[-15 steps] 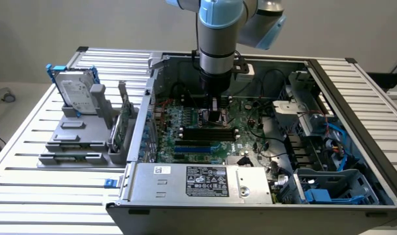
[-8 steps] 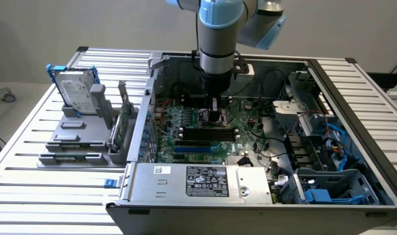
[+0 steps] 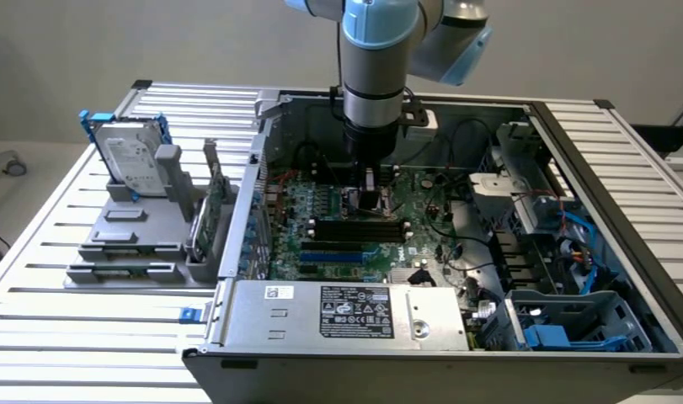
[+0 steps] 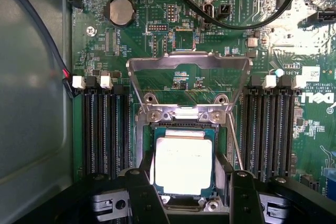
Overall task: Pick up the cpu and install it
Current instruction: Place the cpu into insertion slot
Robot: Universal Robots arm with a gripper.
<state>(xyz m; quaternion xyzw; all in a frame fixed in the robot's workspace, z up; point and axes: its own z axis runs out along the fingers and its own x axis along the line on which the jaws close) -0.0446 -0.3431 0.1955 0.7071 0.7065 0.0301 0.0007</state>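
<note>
The cpu [image 4: 184,165], a small square chip with a pale silvery top, lies level right over the open socket [image 4: 184,129] on the green motherboard [image 4: 147,3]. My gripper [image 4: 185,184] is shut on it, one black finger [image 4: 142,192] against each side edge. I cannot tell whether the chip rests in the socket or hovers just above it. The socket's metal load plate [image 4: 187,69] stands swung up behind it. In the exterior view the gripper [image 3: 370,187] points straight down into the open computer case [image 3: 610,168], over the middle of the board.
Black memory slots [image 4: 105,129] [image 4: 273,129] run along both sides of the socket, and a black cable [image 4: 231,22] loops across the board behind it. A hard drive in a blue bracket [image 3: 128,156] stands on a grey fixture [image 3: 128,240] at the exterior view's left. The power supply [image 3: 353,311] fills the case's near end.
</note>
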